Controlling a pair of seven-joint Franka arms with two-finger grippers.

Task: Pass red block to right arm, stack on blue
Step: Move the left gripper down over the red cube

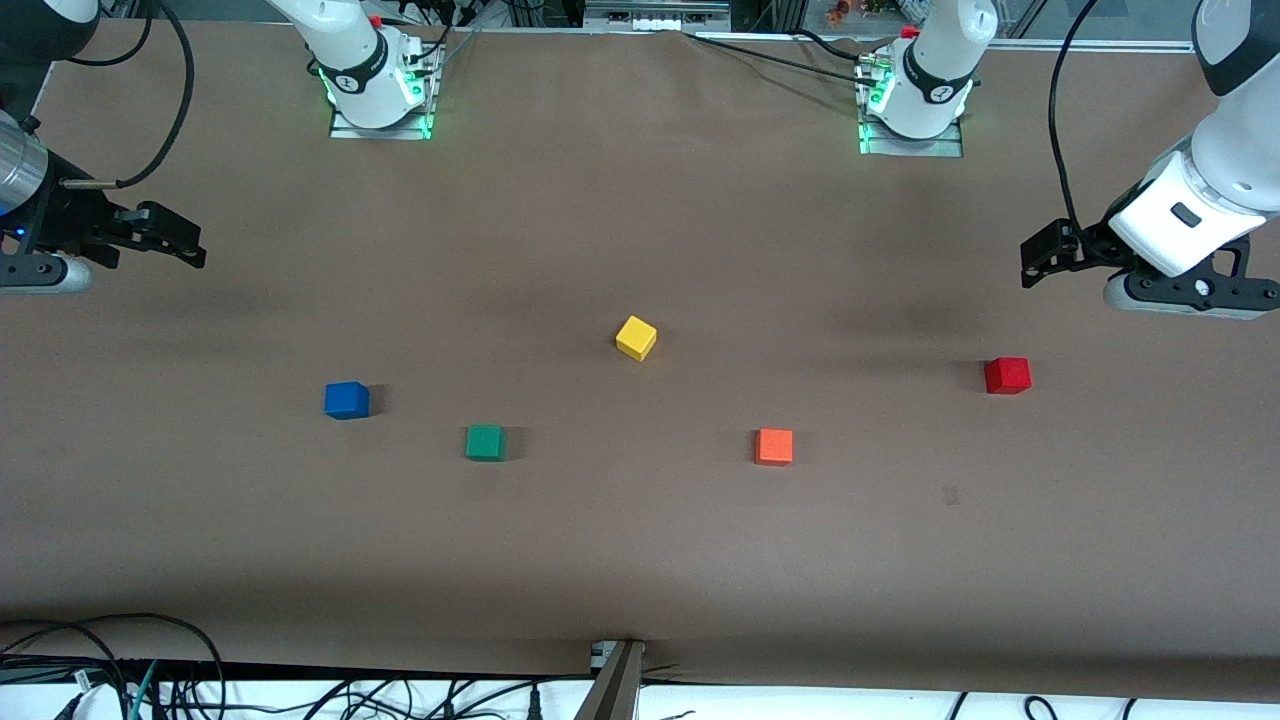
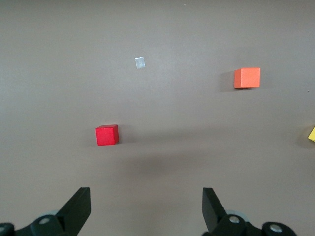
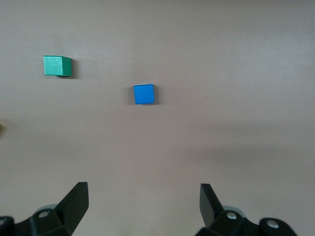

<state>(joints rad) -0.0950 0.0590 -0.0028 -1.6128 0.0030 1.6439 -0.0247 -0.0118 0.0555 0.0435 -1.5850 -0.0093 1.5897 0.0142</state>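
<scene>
The red block point(image 1: 1007, 375) lies on the brown table toward the left arm's end; it also shows in the left wrist view point(image 2: 107, 134). The blue cube point(image 1: 346, 400) lies toward the right arm's end and shows in the right wrist view point(image 3: 143, 94). My left gripper point(image 1: 1040, 255) hangs open and empty above the table, up and off to the side of the red block; its own view shows it too point(image 2: 146, 204). My right gripper point(image 1: 175, 240) hangs open and empty above the table at its own end, apart from the blue cube; its own view shows it too point(image 3: 143, 201).
A yellow cube point(image 1: 636, 337) lies mid-table. A green cube point(image 1: 485, 442) lies beside the blue one, nearer the front camera. An orange cube point(image 1: 774, 446) lies between the green and red cubes. A small pale mark point(image 1: 950, 494) is on the table. Cables run along the table's front edge.
</scene>
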